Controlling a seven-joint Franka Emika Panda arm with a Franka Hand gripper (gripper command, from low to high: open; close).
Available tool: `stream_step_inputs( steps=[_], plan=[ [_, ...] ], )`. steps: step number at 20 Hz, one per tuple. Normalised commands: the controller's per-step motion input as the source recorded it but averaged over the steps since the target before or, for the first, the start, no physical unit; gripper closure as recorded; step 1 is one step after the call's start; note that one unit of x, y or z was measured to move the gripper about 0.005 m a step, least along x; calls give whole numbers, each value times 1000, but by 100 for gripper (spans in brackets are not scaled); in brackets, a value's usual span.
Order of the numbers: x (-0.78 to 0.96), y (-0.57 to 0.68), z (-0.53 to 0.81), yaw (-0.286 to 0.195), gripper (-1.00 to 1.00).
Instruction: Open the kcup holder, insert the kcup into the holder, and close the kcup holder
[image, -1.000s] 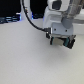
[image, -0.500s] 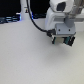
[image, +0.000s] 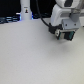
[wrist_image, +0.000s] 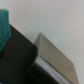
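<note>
In the exterior view my gripper (image: 65, 36) hangs low over the white table at the exterior view's right, its dark fingers blurred, so their spacing is unreadable. A dark boxy shape with a greenish patch sits right at the fingers, and I cannot separate it from them. The wrist view's lower left is filled by a black flat surface (wrist_image: 17, 57), which may be the kcup holder, with a grey metallic block (wrist_image: 52, 57) lying against it. No drawer front or handle shows. The kcup is out of view.
A tall white bottle-shaped object (image: 24, 9) stands at the back, at the exterior view's left, with dark equipment (image: 7, 20) behind the table edge. A teal object (wrist_image: 4, 25) sits beside the black surface in the wrist view. The white table (image: 30, 55) spreads in front.
</note>
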Motion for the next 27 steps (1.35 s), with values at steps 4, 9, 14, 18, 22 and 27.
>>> stream_step_inputs(
  steps=[4, 9, 14, 18, 22, 27],
  plan=[
    [-802, 581, 10, 34, -100],
    [-776, 440, 5, 74, -100],
    [-741, 412, -4, 83, -100],
    [-648, 469, 34, 64, -100],
    [-46, 343, 641, 29, -100],
    [138, 96, 579, -18, -100]
  ],
)
